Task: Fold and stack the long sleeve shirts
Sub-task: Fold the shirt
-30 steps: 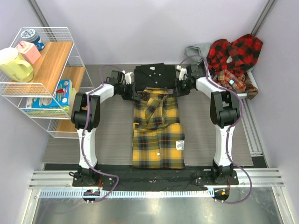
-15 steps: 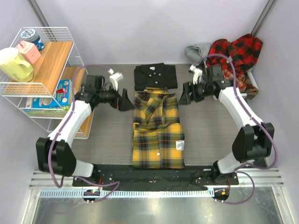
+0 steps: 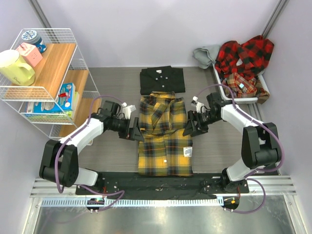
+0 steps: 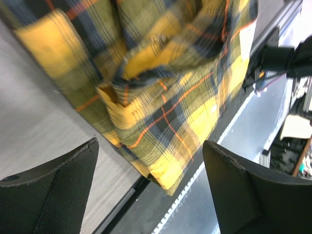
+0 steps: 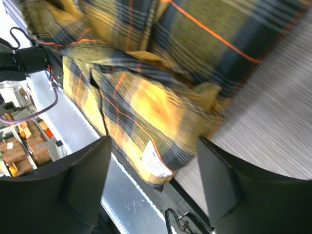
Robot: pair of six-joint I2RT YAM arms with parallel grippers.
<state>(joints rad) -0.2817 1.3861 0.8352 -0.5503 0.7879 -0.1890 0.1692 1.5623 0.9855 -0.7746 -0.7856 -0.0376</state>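
Tbh the fold could easily get pulled apart if only the top layer of the yellow-and-black plaid flannel shirt [image 3: 164,146] gets pinched. It's laid flat on the grey table [image 3: 217,148], just below the folded plain black shirt [image 3: 162,80]. The left gripper [image 3: 136,131] and right gripper [image 3: 188,126] are spread wide, nothing held, one parked just beside each side edge.

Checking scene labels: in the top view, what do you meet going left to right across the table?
In order: shelf → left end effector → yellow shirt → right end effector → red shirts.
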